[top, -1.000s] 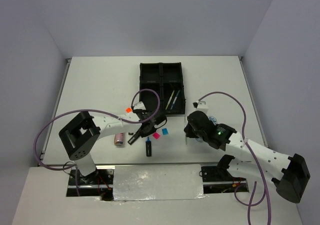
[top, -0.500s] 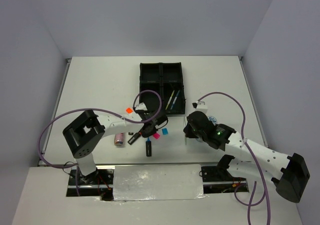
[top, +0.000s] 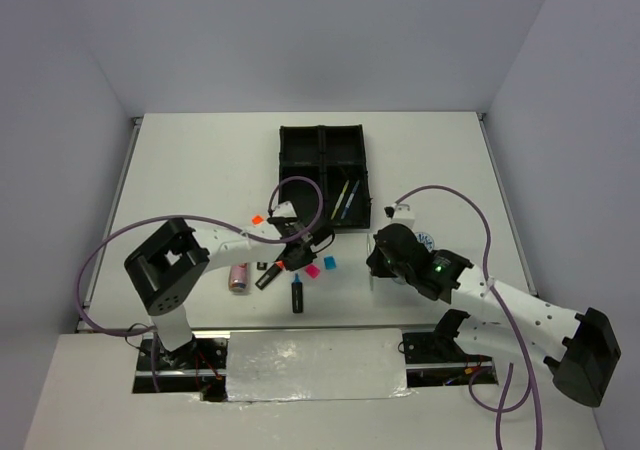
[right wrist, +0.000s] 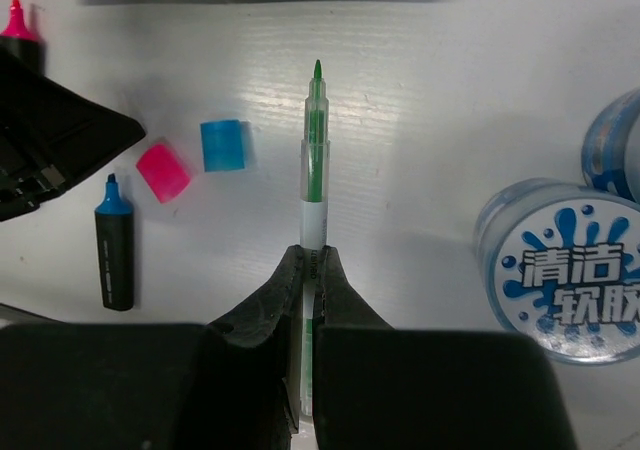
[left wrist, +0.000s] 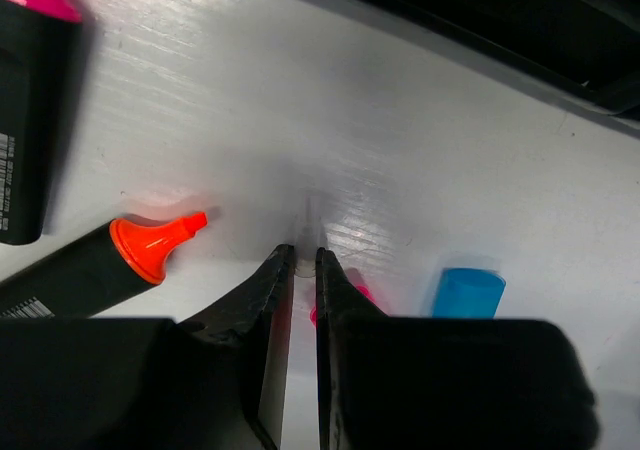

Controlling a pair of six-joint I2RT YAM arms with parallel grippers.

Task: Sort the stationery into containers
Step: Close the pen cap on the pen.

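Over the last second the left arm has shifted its elbow a little while its left gripper point(left wrist: 303, 255) stayed low among the loose items. The right arm has hardly moved.

The right gripper point(right wrist: 310, 255) is clamped on a green pen point(right wrist: 316, 160), so the step in hand looks like picking up that pen's clear cap with the left gripper. The pen's long axis runs straight out from the fingers, and its tip points away from them toward the tray's near wall. Two tubs point(right wrist: 560, 270) sit to the right of the fingers and a blue-tipped highlighter point(right wrist: 115, 255) lies to the left.

The next move probably calls for lifting the cap and bringing it and the pen together.

The left fingers are drawn almost together, with a small clear pen cap between them. An orange-tipped highlighter point(left wrist: 90, 270) lies just left of them, its tip pointing at them, and a pink square point(left wrist: 355, 295) peeks out just to their right.
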